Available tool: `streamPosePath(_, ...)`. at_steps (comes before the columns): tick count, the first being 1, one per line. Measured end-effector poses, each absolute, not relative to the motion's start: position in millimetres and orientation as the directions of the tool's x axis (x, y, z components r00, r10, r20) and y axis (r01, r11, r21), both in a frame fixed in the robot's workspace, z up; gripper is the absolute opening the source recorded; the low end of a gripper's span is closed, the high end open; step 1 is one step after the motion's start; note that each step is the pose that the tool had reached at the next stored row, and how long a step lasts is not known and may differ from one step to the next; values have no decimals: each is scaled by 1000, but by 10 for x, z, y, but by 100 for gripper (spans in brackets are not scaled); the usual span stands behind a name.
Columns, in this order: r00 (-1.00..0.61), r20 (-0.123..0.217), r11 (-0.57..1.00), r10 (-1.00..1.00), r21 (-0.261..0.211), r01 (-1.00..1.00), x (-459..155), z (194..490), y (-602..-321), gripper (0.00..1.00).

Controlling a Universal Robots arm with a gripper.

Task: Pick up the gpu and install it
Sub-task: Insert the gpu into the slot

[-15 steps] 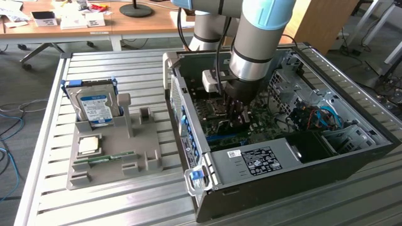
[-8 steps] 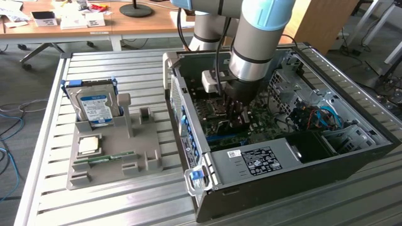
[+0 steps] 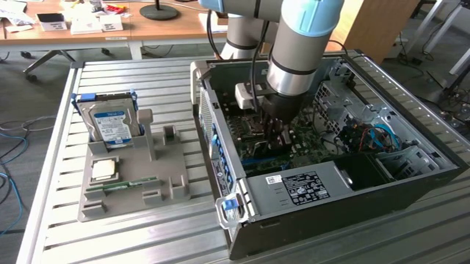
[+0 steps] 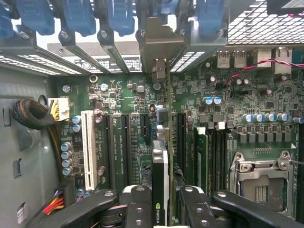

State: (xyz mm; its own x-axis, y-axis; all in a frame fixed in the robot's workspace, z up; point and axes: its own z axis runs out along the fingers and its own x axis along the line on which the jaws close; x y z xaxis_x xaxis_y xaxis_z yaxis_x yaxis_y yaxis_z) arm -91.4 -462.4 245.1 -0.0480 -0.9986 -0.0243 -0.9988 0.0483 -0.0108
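Green motherboard [image 4: 142,142] fills floor of open computer case [image 3: 411,187]. My end effector [image 4: 161,209] reaches deep into case, black fingers [image 4: 137,204] pinching gpu [image 4: 160,185] edge-on between them. Card stands upright, lined along expansion slots, silver bracket [image 4: 159,47] up against rear blue slot latches [image 4: 118,16]. White slot [image 4: 88,147] sits to one side, CPU socket [image 4: 261,178] to other. Hard drive [image 3: 111,124] upright in grey holder [image 3: 125,181] on worktop [image 3: 147,242].
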Motion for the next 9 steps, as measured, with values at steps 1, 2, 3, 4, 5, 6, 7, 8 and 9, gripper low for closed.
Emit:
streamPosePath(1, -48, -24, 48, -999, -11, -999, -916, 2446, -4625, 27)
streamPosePath(2, -48, -24, 48, -999, -11, -999, -917, 2441, -4625, 27)
streamPosePath(3, -48, -24, 48, -999, -10, -999, -918, 2439, -4625, 27)
streamPosePath(4, -48, -24, 48, -999, -10, -999, -918, 2439, -4625, 27)
streamPosePath(5, -48, -24, 48, -999, -10, -999, -919, 2438, -4625, 27)
streamPosePath(6, -48, -24, 48, -999, -11, -999, -919, 2436, -4624, 27)
streamPosePath(7, -48, -24, 48, -999, -11, -999, -919, 2436, -4624, 27)
streamPosePath(8, -48, -24, 48, -999, -11, -999, -919, 2436, -4624, 27)
streamPosePath(9, -48, -24, 48, -999, -11, -999, -919, 2436, -4624, 27)
